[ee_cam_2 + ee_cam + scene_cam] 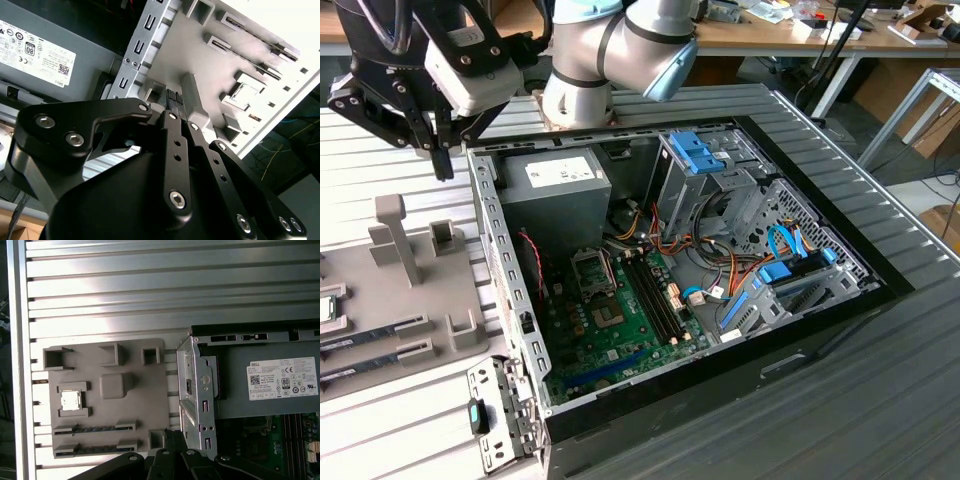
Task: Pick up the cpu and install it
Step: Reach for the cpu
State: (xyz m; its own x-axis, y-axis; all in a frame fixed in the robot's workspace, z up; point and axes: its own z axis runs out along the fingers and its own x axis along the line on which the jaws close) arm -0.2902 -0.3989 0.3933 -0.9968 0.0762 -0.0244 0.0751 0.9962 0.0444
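1. Tabletop (880, 400) of ribbed grey metal carries the case, the tray and the robot in the exterior view.
2. Black computer case (740, 385) lies on its side with the cover off, taking the middle and the exterior view's right; drive cages (695, 160) with blue clips and bundles of coloured wires sit inside it.
3. Pale grey robot arm (620, 45) reaches over the far edge of the case toward the exterior view's left.
4. Grey power-supply box (555, 195) with a white label sits in the case corner nearest the arm's end.
5. Green motherboard (620, 335) lies on the case floor; its metal-framed socket (591, 270) sits beside the long memory slots.
6. Flat grey tray (365, 300) with raised blocks and nests lies on the tabletop just beside the case, on the exterior view's left.
7. Black hand (442, 165) hangs above the case's flanged corner, near the tray's edge; in the second wrist view the hand (176, 96) has its fingers drawn together tip to tip with nothing between them.
8. Two long memory sticks (95, 429) rest in the tray's slots.
9. Smallest, the cpu (70, 400) lies flat in a square nest of the tray, near the slots, well apart from the socket; the hand does not touch it.
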